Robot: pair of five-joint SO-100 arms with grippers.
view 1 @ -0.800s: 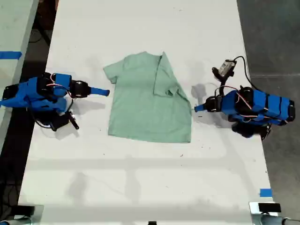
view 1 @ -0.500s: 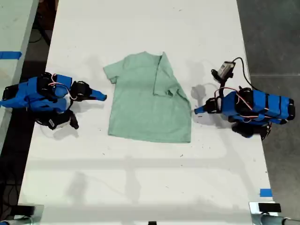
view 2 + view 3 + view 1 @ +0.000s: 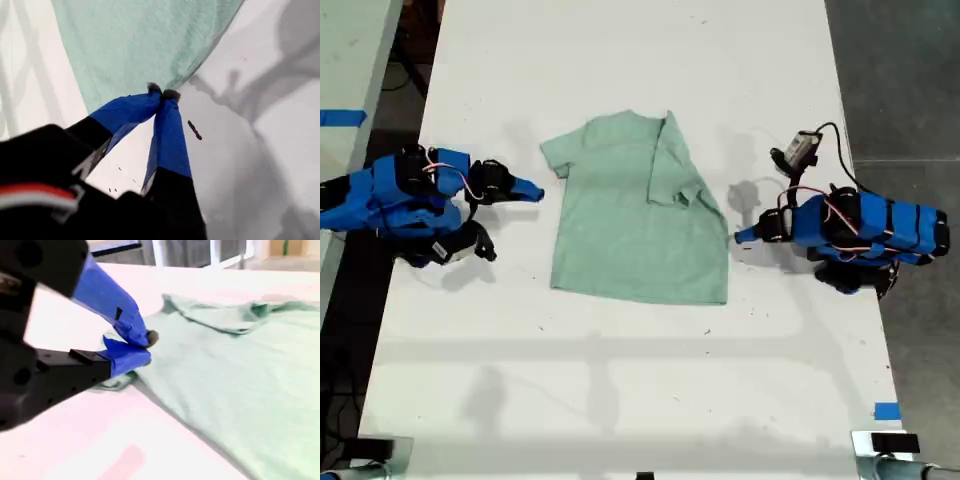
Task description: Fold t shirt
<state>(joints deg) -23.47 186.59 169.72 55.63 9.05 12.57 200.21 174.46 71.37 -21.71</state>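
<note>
T shirt (image 3: 638,225): pale green, flat mid-table (image 3: 620,380), one sleeve folded in over the body on the exterior view's right; the other sleeve spread at that view's left. First gripper (image 3: 163,93): jaws closed, empty, tips just off the shirt's edge. Second gripper (image 3: 147,345): jaws closed on nothing, beside the spread sleeve.

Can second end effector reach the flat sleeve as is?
Probably yes: my second end effector sits beside the flat sleeve of the t shirt, bare table between. Jaws look shut; open first.
</note>
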